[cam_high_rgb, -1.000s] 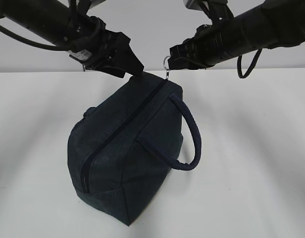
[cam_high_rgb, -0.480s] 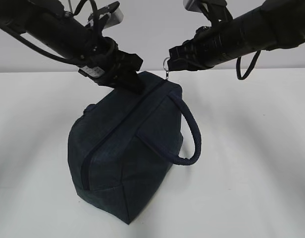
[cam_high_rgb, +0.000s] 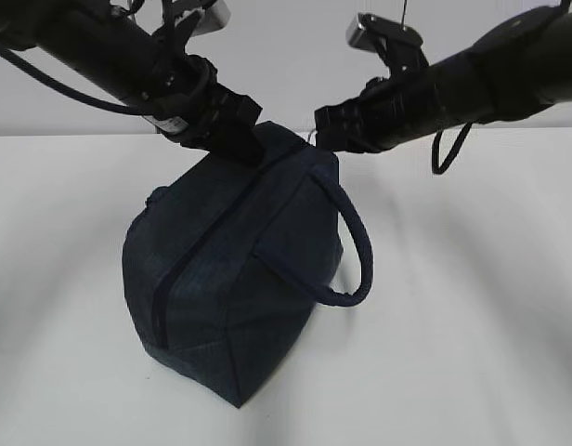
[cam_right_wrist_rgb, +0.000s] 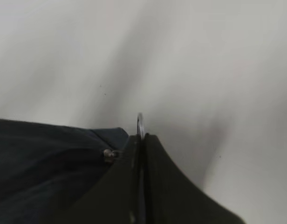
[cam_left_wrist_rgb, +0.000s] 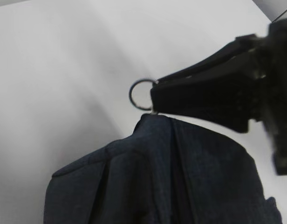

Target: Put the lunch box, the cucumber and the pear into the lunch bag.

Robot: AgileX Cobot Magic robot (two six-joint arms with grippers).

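The lunch bag [cam_high_rgb: 235, 279] sits on the white table [cam_high_rgb: 472, 325], one narrow end toward the camera in the exterior view and the other end away, so its long axis runs from near left to far right, and the zipper [cam_high_rgb: 212, 237] follows that line along the top, closed as far as can be seen. It looks like soft, light fabric that will sag and drag when pulled, not a stiff box, so it likely needs holding at one point while the zipper is drawn. The looped handle [cam_high_rgb: 356, 251] hangs off the right side and would be a sturdy place to lift it. At the far end, the left gripper [cam_high_rgb: 244, 144] presses into the cloth beside the zipper; its jaws appear nearly closed, pinching fabric, though the grip itself is hidden. Just beyond, the right gripper [cam_right_wrist_rgb: 141, 140] has its jaws closed tight on the metal ring pull [cam_left_wrist_rgb: 141, 94], the proper place to work the zipper. The lunch box, cucumber and pear are not visible.
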